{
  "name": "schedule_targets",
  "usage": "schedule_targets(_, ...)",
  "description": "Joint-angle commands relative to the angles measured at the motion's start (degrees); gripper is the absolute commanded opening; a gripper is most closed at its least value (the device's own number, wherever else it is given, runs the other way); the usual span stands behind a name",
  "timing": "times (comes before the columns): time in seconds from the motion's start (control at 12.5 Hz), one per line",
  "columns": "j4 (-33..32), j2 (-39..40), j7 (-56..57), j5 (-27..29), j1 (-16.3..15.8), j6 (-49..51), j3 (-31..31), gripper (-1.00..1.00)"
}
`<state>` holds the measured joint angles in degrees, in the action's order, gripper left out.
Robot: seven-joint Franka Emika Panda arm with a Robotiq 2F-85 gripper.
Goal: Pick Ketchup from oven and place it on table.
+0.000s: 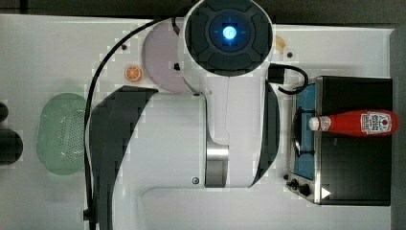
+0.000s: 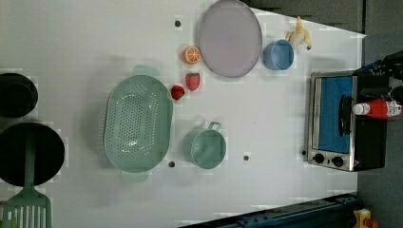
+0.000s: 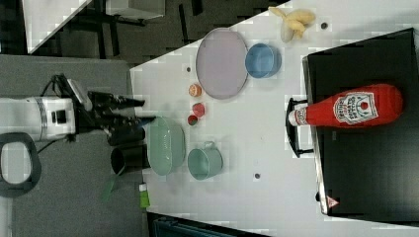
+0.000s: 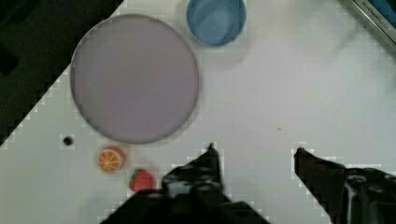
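The ketchup point(image 1: 354, 123) is a red bottle lying on its side on the black top of the oven point(image 1: 354, 163), its white cap pointing over the glass door. The ketchup point(image 2: 380, 109) and the oven point(image 2: 332, 123) sit at the left view's right edge. In the right view the ketchup point(image 3: 353, 109) lies across the oven point(image 3: 365, 168). My gripper point(image 4: 256, 154) is open with nothing between its fingers, well above the white table point(image 4: 280, 93) and far from the oven. My gripper point(image 3: 138, 109) is high above the middle of the table.
A lilac plate point(image 2: 230, 38), a blue bowl point(image 2: 278, 53), a banana point(image 2: 299, 35), an orange half point(image 2: 191, 55) and two strawberries point(image 2: 192, 80) lie on the table. A green colander point(image 2: 138, 123), a green mug point(image 2: 206, 147) and black pots point(image 2: 28, 152) stand further along.
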<state>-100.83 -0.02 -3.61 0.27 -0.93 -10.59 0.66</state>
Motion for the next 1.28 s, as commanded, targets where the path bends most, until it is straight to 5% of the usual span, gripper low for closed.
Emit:
schedule_targets(0.08,-10.7,-22.5,-4.5,-0.2,0.1,13.1,2.8,0.58)
schedule_targets(0.24,-10.7,-22.4,-4.5,-0.3,0.2,12.8,3.0,0.98)
schedule_targets(0.64,-10.6,-20.0,-4.5,-0.8,2.3,7.9,8.7,1.00)
schedule_targets(1.28,-10.1,-7.2,-3.4,-0.7,4.0,-7.9,27.0,1.00)
